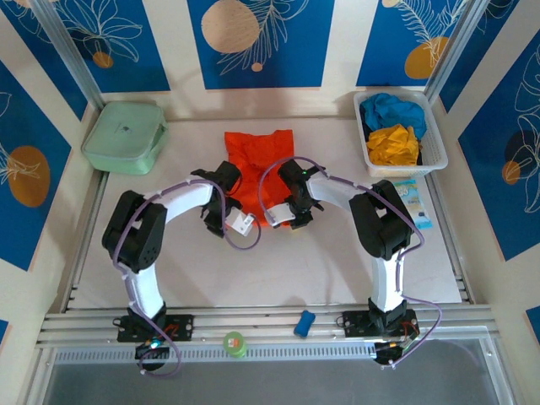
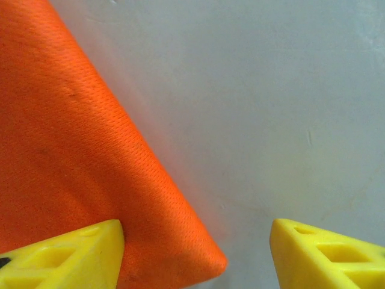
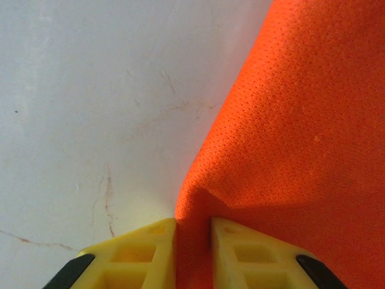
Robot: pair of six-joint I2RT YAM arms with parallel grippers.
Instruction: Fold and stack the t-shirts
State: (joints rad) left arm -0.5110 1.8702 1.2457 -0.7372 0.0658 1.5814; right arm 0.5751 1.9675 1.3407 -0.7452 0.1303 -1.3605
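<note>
Your right pincer is all but closed, its yellow jaws nipping a raised fold at the edge of the orange t-shirt. Your left pincer stands wide open, one finger against the cloth and a rounded, folded corner lying in the gap with nothing clamped. Expect the shirt to be light and thoroughly limp: it is a thin matte knit with a fine pinhole texture, and it bunches into a soft ridge where the right jaws squeeze it. It will sag from any single hold, so I judge you want both near corners taken, each bite deep enough to catch every layer at the folded edge; a shallow nip on one layer would likely let the fold open. The weave looks grippy rather than slick, though thin cloth can slide out of hard plastic jaws. The shirt lies as a rough rectangle in the middle of the pale, smooth, faintly scuffed surface, between the two arms. Further out, the yellow t-shirt and the blue t-shirt sit crumpled in a white slotted basket at the far right, and a pale green case with rounded corners rests at the far left, well apart from the work
</note>
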